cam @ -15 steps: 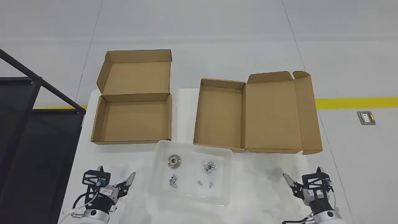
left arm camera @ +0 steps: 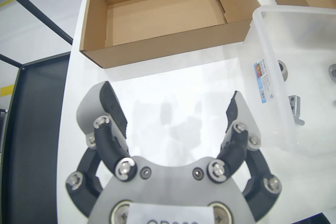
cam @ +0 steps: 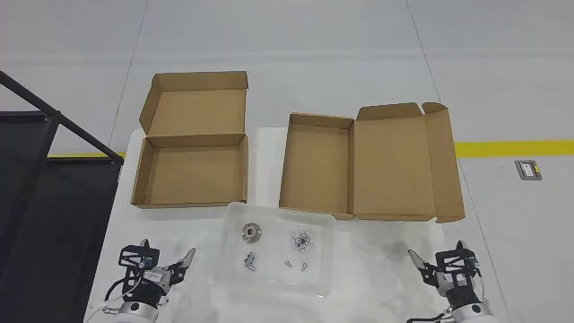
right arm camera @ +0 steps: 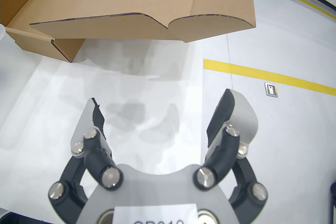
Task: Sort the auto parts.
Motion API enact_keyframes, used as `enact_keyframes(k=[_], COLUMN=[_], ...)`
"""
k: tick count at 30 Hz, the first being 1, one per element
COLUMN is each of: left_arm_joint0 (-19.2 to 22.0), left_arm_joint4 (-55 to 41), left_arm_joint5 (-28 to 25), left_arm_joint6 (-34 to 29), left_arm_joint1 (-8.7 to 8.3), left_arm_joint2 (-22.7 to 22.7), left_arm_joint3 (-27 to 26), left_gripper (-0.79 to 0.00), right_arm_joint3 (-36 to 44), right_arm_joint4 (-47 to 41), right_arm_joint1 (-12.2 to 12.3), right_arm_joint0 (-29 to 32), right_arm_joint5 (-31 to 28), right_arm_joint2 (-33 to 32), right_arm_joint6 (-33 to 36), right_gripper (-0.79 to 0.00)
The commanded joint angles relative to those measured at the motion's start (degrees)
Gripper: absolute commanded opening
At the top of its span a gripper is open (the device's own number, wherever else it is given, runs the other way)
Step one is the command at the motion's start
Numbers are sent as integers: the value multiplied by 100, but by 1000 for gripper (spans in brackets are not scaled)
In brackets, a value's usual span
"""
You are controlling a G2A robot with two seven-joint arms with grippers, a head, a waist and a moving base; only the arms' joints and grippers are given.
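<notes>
1. Cardboard looks the same as half a second back: the left box (cam: 190,175) and the right box (cam: 316,166) lie open and bare across the middle of the top view.
2. Loose auto parts (cam: 252,230) remain in the clear bin (cam: 278,206) at lower centre, on the white worktop (cam: 377,251).
3. At lower left the left tool (left arm camera: 170,93), and at lower right the right tool (right arm camera: 160,96), have not stirred; both gape wide, holding nothing.
4. Sorting, I judge, has yet to start; a first pick from the bin comes next.

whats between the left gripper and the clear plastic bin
Bare white tabletop, seen in the left wrist view, between the left gripper and the clear plastic bin.
</notes>
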State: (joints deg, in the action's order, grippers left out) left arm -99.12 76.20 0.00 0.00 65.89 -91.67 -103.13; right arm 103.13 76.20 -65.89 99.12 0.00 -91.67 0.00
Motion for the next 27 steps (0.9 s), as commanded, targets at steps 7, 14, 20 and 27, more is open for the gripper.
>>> enact_keyframes(k=[7, 14, 20, 27], left_arm_joint0=[0, 4, -109, -416], left_arm_joint4=[0, -18, -179, -189], left_arm_joint5=[0, -9, -251, -536], left_arm_joint6=[0, 4, 353, 941], left_arm_joint1=[0, 2, 10, 0], left_arm_joint2=[0, 2, -105, -413], left_arm_joint3=[0, 0, -161, -419], left_gripper=[0, 0, 0, 0], right_arm_joint3=[0, 174, 1119, 2225], right_arm_joint4=[0, 18, 543, 1472], right_arm_joint1=[0, 2, 31, 79], right_arm_joint0=[0, -41, -48, -300], right_arm_joint5=[0, -103, -409, -1160], right_arm_joint2=[0, -6, -56, 219], right_arm_joint6=[0, -24, 65, 658], right_gripper=[0, 0, 0, 0])
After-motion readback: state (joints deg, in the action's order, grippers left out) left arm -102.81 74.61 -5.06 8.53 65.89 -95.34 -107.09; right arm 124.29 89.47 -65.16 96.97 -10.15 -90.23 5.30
